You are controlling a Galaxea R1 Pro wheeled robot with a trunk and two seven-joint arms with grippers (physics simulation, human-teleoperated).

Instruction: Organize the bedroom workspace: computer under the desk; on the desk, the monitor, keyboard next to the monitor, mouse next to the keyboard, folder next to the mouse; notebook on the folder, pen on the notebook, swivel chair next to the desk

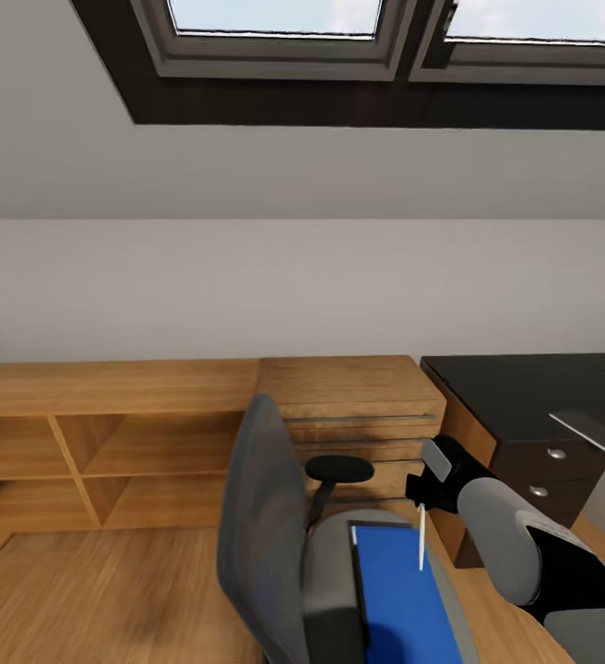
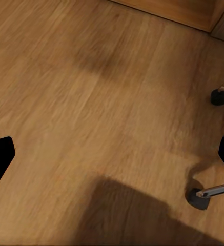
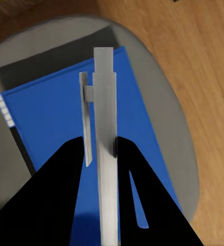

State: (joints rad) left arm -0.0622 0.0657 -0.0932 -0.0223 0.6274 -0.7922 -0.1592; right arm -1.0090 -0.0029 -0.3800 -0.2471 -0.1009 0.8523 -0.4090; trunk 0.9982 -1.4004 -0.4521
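**A:** What does my right end effector (image 3: 99, 148) carry here?

**B:** Its two dark fingers (image 3: 65, 169) are clamped on the pen (image 3: 104, 133) at about mid-barrel, beside the clip. In the head view the pen (image 1: 421, 539) hangs tip-down over the swivel chair (image 1: 266, 516).

**A:** And the folder?

**B:** The folder (image 3: 55, 118) lies flat on the seat, directly beneath the pen; dark edges of something show under it at one side, what I cannot tell.

**A:** How do I expect these to handle?

**B:** I judge the pen light, rigid and slick, so it may pivot in the pinch. The folder looks thin and floppy; I would take it at an edge.

**A:** The table?

**B:** The table (image 1: 524, 392) stands just to the right of the chair.

**A:** My left end effector (image 2: 112, 159)?

**B:** Spread wide, empty, over the wooden floor (image 2: 91, 77) near the casters (image 2: 198, 199).
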